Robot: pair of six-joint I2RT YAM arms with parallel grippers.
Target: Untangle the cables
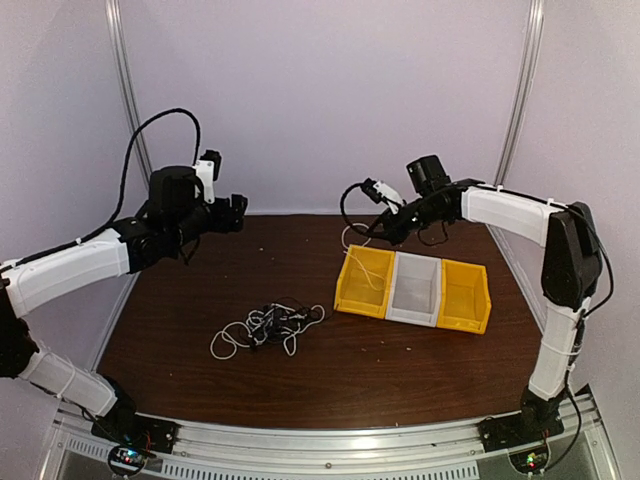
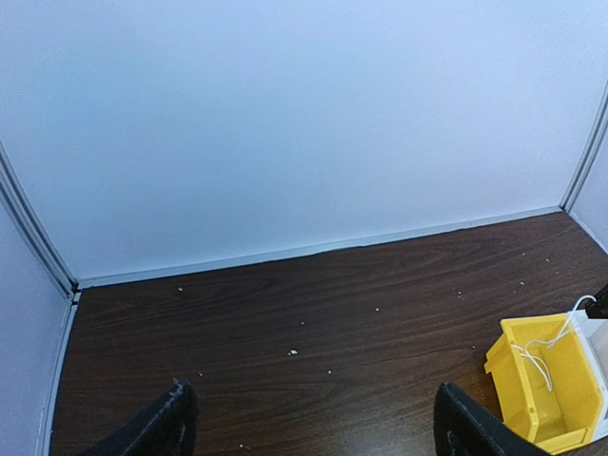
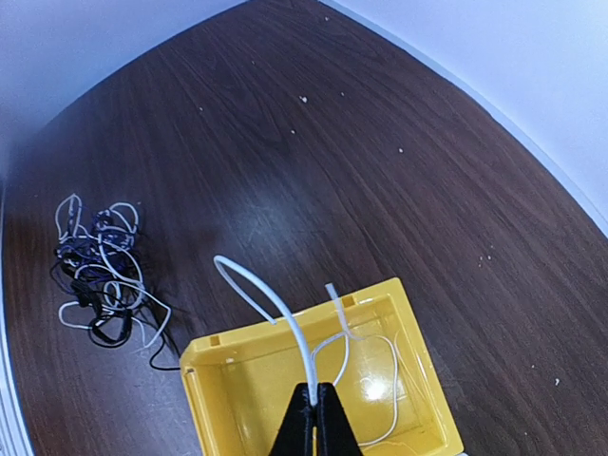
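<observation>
Over the left yellow bin point(image 1: 366, 280), a thin white cable point(image 3: 285, 318) hangs pinched in the right pincer point(image 3: 315, 399), its limp end trailing inside, apparently to be dropped there apart from the rest. At eight o'clock from the bin, the knotted black-and-white clump point(image 1: 268, 328) lies on the dark wood-grain bench point(image 1: 400, 360). At ten o'clock, the left pincer point(image 2: 309, 423) hovers spread and empty.
</observation>
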